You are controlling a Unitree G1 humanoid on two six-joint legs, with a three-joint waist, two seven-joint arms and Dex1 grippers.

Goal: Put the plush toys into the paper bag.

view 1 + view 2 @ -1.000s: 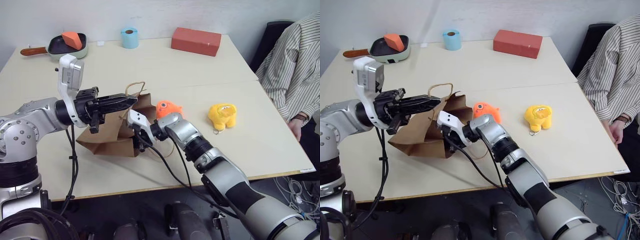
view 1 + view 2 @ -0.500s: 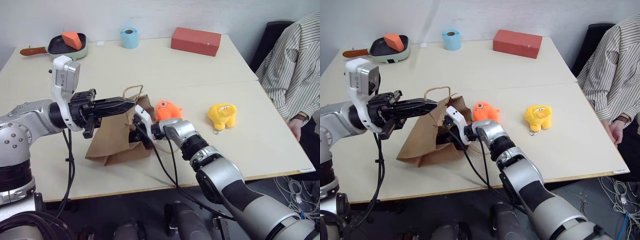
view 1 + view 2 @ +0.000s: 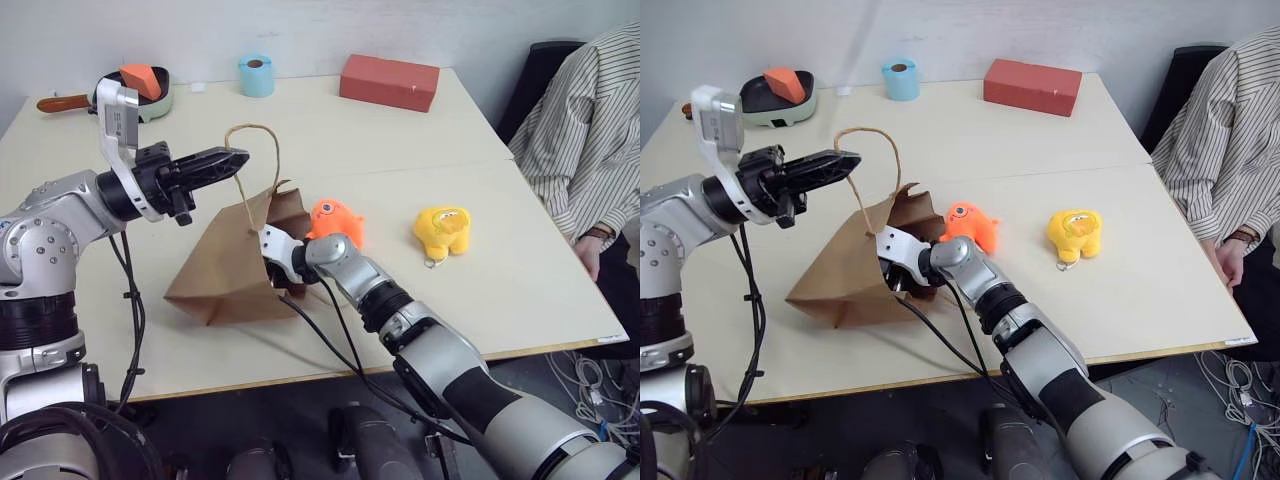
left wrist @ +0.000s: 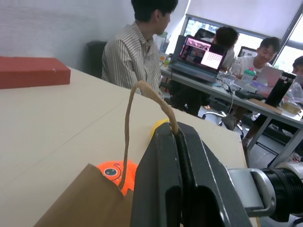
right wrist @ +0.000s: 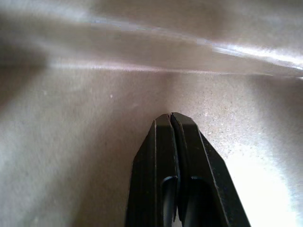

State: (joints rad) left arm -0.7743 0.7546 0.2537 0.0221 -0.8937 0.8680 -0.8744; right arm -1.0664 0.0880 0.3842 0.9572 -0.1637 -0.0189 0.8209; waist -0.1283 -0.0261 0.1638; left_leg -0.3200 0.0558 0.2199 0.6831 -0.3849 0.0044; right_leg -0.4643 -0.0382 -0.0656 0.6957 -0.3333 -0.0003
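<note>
L pincer [image 3: 238, 158]: fingers pressed together on the cord handle [image 3: 258, 150] of the paper bag [image 3: 232, 265], pinching it at the tips. L arm reaches in from my left, forearm about level, pincer pointing toward my right and a touch upward. Handle loop arches loosely above the tips and curves down to the bag's rim; bag mouth is pulled up on that side, its base resting on the table [image 3: 400, 130]. In the L wrist view the cord [image 4: 142, 94] runs up and into the seam between the two fingers.

R pincer [image 5: 171, 118]: fingers closed flat against each other, nothing between them. R arm comes from bottom right, forearm angled across toward my left, wrist bent so the pincer end sits inside the bag mouth; R wrist view has brown paper wall all round the tips.

Orange plush [image 3: 336, 220]: on table just beside the bag's right edge, right by my R wrist; not in the bag. Yellow plush [image 3: 443, 231]: on table further right, well apart from bag.

Beyond: red box [image 3: 389, 81], blue roll [image 3: 256, 74], pan w/ orange block [image 3: 140, 85] at far edge. Person in striped shirt [image 3: 585, 140] seated at right.
</note>
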